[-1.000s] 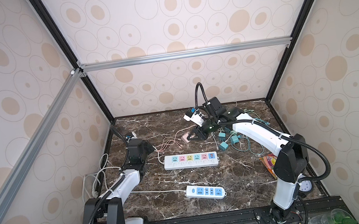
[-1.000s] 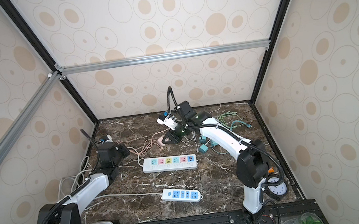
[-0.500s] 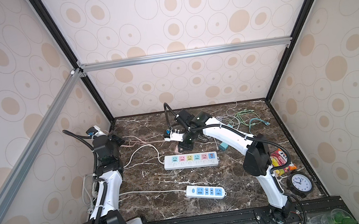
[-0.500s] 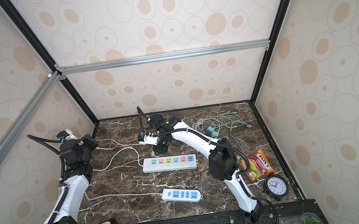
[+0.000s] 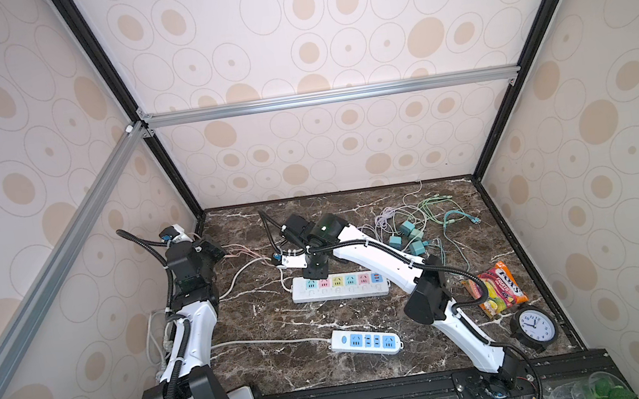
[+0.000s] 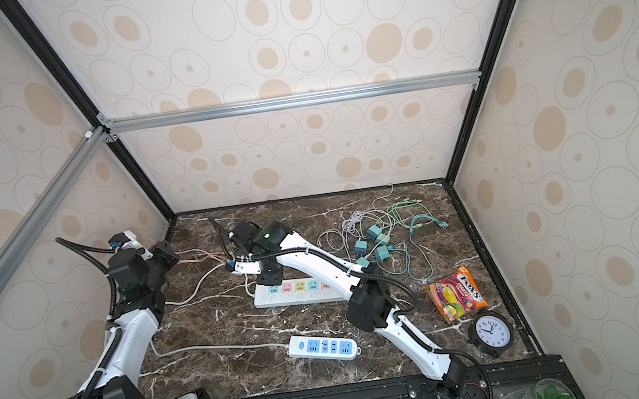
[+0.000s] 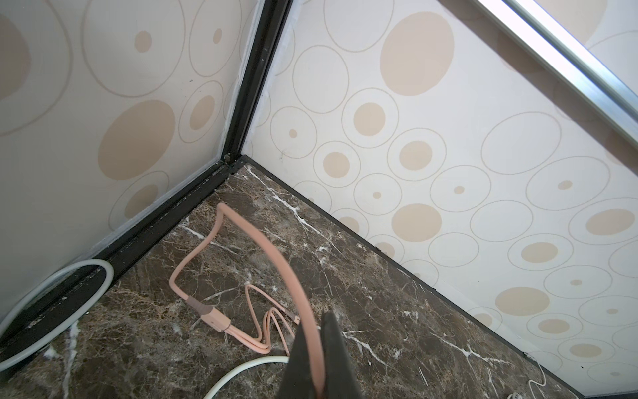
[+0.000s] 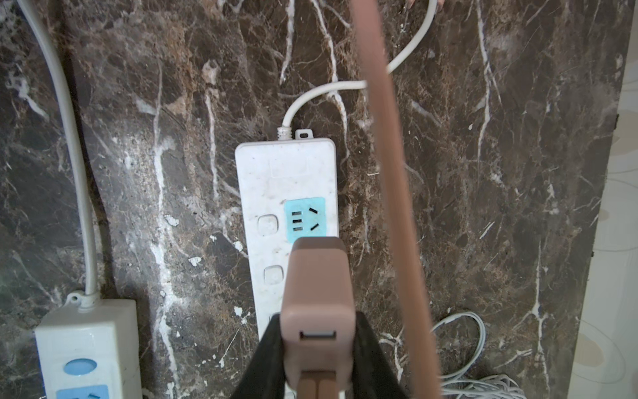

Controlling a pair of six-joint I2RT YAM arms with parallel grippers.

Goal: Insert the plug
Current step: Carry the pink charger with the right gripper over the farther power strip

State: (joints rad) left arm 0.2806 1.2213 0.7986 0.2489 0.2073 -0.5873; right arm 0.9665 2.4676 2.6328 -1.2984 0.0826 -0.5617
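2 pwr strips (image 5: pixel 339 287) (image 5: pixel 366 341). L hand (image 7: pixel 316 345) pinches pink cable (image 7: pixel 262 248); R hand (image 8: pixel 317 321) grips pink plug (image 8: pixel 317 276).

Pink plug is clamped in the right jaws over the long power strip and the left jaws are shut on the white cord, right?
No: the left wrist view shows the left jaws shut on the pink cable, not the white cord. The right jaws do clamp the pink plug over the power strip.
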